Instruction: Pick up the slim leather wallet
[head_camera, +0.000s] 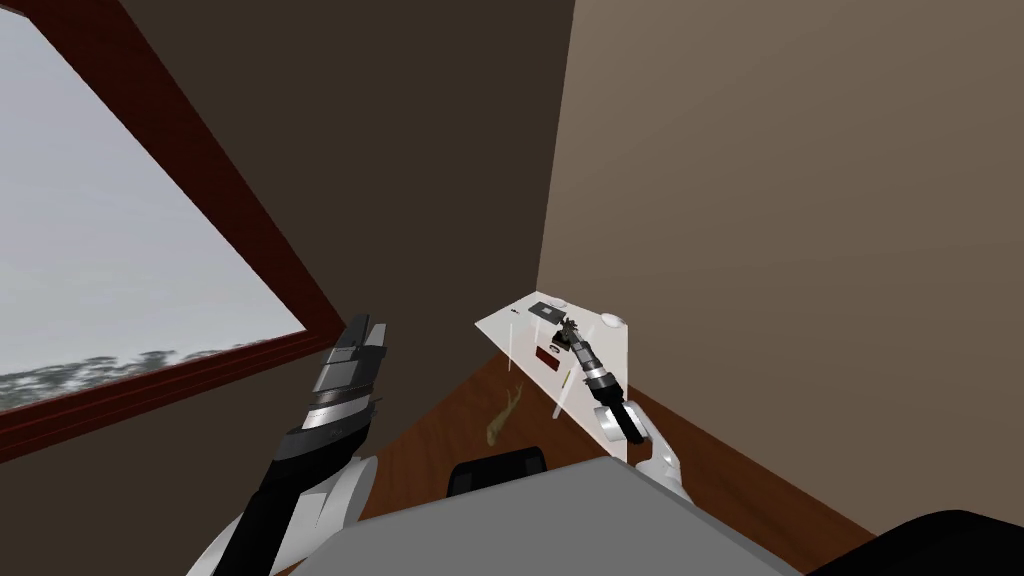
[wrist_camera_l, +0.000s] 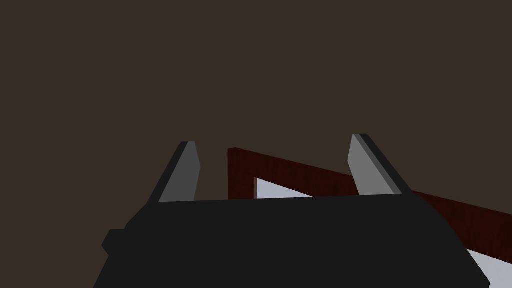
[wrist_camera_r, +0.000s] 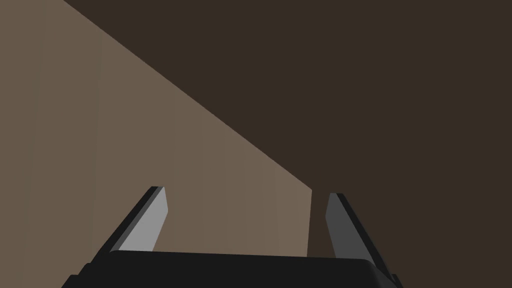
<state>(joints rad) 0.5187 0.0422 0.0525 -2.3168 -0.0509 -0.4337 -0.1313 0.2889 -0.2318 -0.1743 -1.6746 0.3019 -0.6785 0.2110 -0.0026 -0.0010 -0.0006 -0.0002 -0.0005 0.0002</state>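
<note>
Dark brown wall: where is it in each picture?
Head view: dark brown wall between red-brown window frame and lighter tan wall.
Left wrist view: behind the open left gripper, around that frame's corner.
Right wrist view: behind the open right gripper, meeting the tan wall.
Shared landmark: the seam between the walls.

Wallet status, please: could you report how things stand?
Left gripper raised, right gripper over white table, both jaws open. Dark red wallet on table. Nothing blocking.

The flat white tabletop (head_camera: 500, 325) carries a slim dark red wallet (head_camera: 547, 352) and, farther off, a dark grey square pad (head_camera: 548, 309). Below is a reddish-brown wooden floor (head_camera: 430, 450) with a small olive-yellow object (head_camera: 503, 415). At left, the window frame (head_camera: 250, 240) is deep red. The far wall (head_camera: 400, 150) is dark brown and the right wall (head_camera: 800, 250) is tan.
</note>
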